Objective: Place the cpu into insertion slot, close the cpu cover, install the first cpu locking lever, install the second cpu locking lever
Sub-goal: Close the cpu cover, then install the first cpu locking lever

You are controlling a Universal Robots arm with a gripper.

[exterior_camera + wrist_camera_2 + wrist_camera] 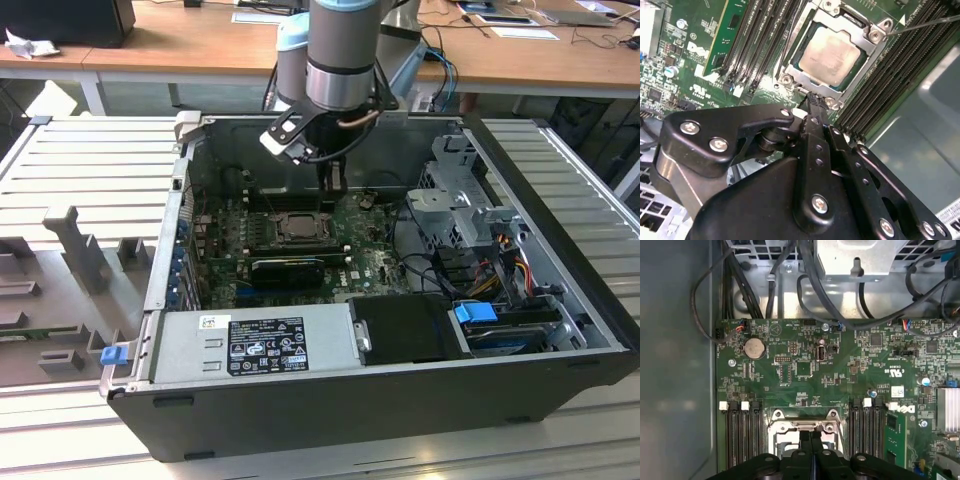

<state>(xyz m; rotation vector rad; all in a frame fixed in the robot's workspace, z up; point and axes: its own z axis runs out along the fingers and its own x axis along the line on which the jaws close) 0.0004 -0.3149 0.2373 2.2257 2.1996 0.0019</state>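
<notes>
A ribbed metal table (90,160) carries an open dark computer case (350,410), lying on its side with its grey power supply (250,340) along the near wall. The robot arm (340,50) reaches down into the case from the far side, over the green motherboard (375,255).

The black hand (332,180) hangs low at the drive cage side of the insertion slot (270,228), which sits mid-board, towards the exterior view's left of the drive cage (460,200). In both wrist views the hand's (811,100) two fingers are drawn tight together, with a bare seam between them, and their tip (811,434) rests at the rim of the slot, at or just above the middle of one side of the metal frame. Nothing is pinched in that seam.

The cpu cover (807,85) lies flat and closed over the slot, a grey frame with a screw at each corner. Through its square window shows the cpu (832,54), seated level in the slot, its pale silver-beige top plain and unmarked by the hand.

In the second wrist view a thin metal locking lever (925,24) runs away from one corner of the cover, across the black memory slots (910,65) beside it.
</notes>
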